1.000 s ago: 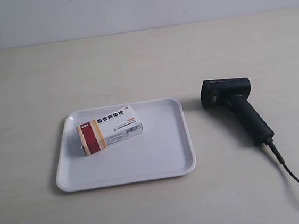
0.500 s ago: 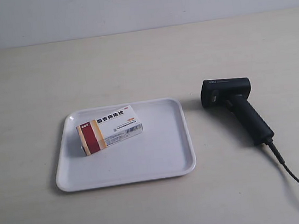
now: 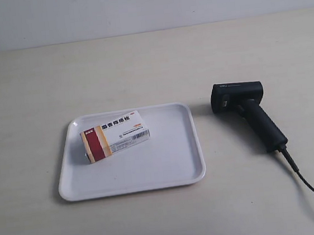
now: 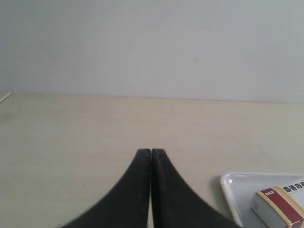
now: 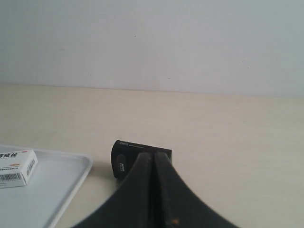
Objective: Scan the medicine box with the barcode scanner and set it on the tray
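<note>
The medicine box (image 3: pixel 115 136) lies flat inside the white tray (image 3: pixel 173 160), near its back left, red band to the left. The black barcode scanner (image 3: pixel 247 111) rests on the table to the right of the tray, its cable trailing toward the lower right corner. No arm shows in the exterior view. My left gripper (image 4: pixel 151 152) is shut with nothing in it, away from the tray (image 4: pixel 229 186) and the medicine box (image 4: pixel 280 206). My right gripper (image 5: pixel 154 154) is also shut and empty, short of the scanner's head (image 5: pixel 124 158); the medicine box (image 5: pixel 16 167) lies in the tray (image 5: pixel 78 180).
A pale wooden table (image 3: pixel 140 63) runs back to a plain light wall. The scanner's thin black cable (image 3: pixel 313 191) crosses the table at the front right.
</note>
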Tool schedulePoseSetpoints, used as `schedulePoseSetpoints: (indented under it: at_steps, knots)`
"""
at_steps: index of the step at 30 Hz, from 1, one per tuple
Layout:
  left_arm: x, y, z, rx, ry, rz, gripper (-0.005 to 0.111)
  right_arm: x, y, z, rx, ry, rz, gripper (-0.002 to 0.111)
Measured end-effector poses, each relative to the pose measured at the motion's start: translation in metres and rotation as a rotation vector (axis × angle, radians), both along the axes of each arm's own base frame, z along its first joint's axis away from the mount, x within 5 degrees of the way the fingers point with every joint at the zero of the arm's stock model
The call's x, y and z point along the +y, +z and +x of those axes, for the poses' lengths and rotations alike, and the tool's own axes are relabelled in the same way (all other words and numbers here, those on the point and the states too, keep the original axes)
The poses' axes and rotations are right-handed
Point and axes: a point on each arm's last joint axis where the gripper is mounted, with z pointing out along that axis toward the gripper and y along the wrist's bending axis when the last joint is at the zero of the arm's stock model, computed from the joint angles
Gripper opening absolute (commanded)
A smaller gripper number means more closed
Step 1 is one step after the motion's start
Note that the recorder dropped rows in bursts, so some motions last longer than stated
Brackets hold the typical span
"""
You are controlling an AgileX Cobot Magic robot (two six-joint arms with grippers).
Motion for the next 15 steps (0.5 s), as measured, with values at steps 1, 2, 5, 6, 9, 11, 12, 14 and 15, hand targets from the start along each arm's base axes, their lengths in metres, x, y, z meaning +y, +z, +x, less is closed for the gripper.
schedulePoseSetpoints:
  at_steps: [1,2,5,6,9,11,12,14,15]
  knots:
    - [0.000,0.000,0.000,0.000,0.000,0.000,0.003,0.000,0.000,0.000,0.000,0.000,0.000,0.001]
    - [0.000,0.000,0.000,0.000,0.000,0.000,0.003,0.000,0.000,0.000,0.000,0.000,0.000,0.001]
    - [0.000,0.000,0.000,0.000,0.000,0.000,0.003,0.000,0.000,0.000,-0.002,0.000,0.001,0.001]
    - [0.000,0.000,0.000,0.000,0.000,0.000,0.003,0.000,0.000,0.000,-0.002,0.000,0.003,0.001]
    - [0.000,0.000,0.000,0.002,0.000,0.000,0.003,-0.003,0.002,-0.002,-0.027,-0.025,0.025,0.001]
    - [0.000,0.000,0.000,0.002,0.000,0.000,0.003,-0.008,0.006,-0.004,-0.062,-0.086,0.063,0.001]
    - [0.000,0.000,0.000,0.002,0.000,0.000,0.003,-0.011,0.007,-0.005,-0.081,-0.125,0.081,0.001]
    - [0.000,0.000,0.000,0.004,0.000,0.000,0.003,-0.017,0.011,-0.009,-0.132,-0.205,0.119,0.001]
    - [0.000,0.000,0.000,0.004,0.000,0.000,0.003,-0.019,0.012,-0.010,-0.156,-0.233,0.132,0.001]
